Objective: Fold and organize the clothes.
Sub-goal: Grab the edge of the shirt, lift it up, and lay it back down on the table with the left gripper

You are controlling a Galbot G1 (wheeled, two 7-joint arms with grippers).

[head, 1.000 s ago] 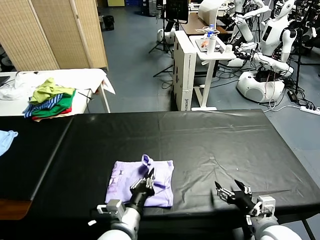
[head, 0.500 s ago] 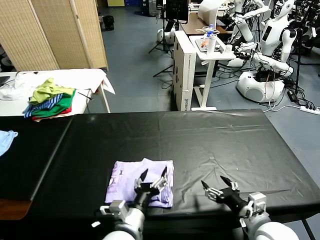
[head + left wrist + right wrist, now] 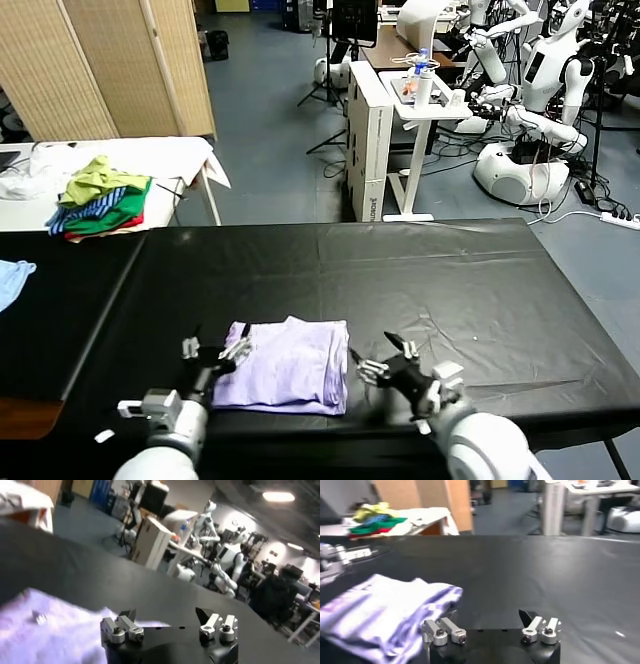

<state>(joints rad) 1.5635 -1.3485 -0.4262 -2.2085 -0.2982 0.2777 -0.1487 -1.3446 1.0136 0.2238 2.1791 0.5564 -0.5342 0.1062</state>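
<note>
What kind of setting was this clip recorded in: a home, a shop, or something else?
Most likely a robotics lab or test hall: several white humanoid robots stand beyond the black-covered table, with camera stands, cables and a white standing desk on a bare grey floor.

Grey-blue floor, woven folding screen, white desk behind.

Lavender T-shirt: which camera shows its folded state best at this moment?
The head view: the whole T-shirt lies folded on the black table, with the open left gripper and open right gripper on either side. The right wrist view shows one rumpled end; the left wrist view only a blurred patch.
</note>
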